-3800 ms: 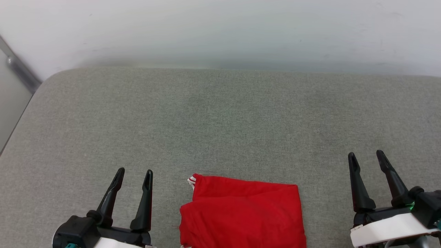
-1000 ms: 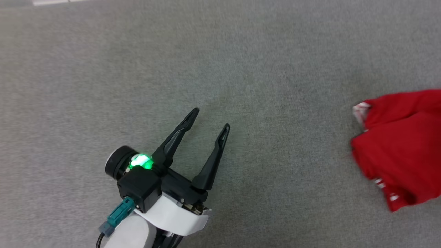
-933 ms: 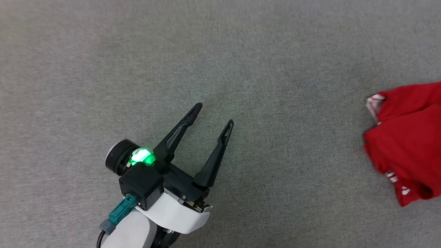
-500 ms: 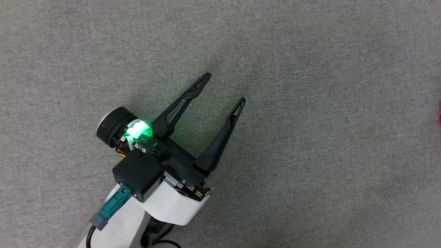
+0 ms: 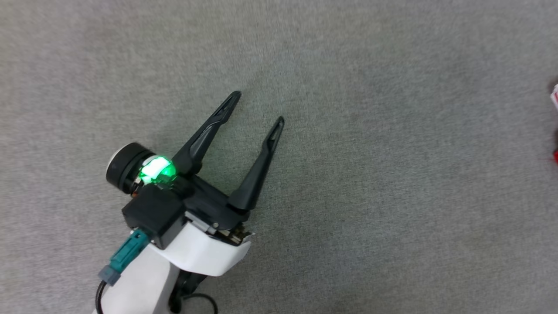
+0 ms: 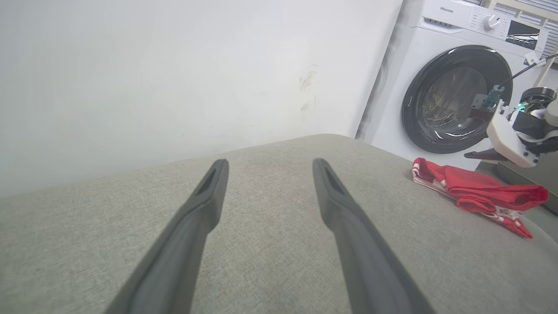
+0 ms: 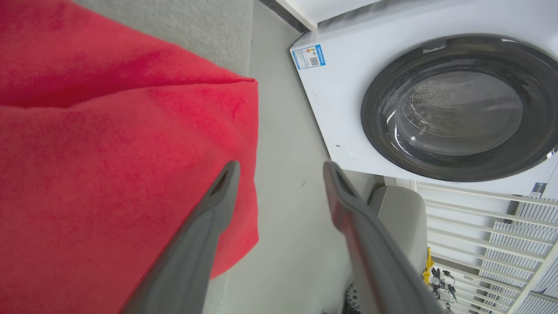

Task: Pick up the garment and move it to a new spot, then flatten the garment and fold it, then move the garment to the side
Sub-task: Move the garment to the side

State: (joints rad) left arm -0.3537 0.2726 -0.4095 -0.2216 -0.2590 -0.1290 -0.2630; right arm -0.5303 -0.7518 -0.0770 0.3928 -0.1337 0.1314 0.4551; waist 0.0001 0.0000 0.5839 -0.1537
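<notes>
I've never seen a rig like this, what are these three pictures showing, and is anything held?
It is a robot with two arms, each ending in a two-fingered gripper. One picture looks down from its head at the left gripper, open over a grey cushion. The other two come from wrist cameras looking along the fingers. A folded red garment lies near the cushion's edge, by a washer. The right gripper hangs open above it. Nothing is held.

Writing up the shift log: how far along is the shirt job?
Done, it seems: the folded red jersey shirt with striped trim lies at the edge of the grey fabric cushion. In hand: nothing; the right gripper stands open above it, the left gripper open over bare cushion. Left: apparently just retracting the arms.
</notes>
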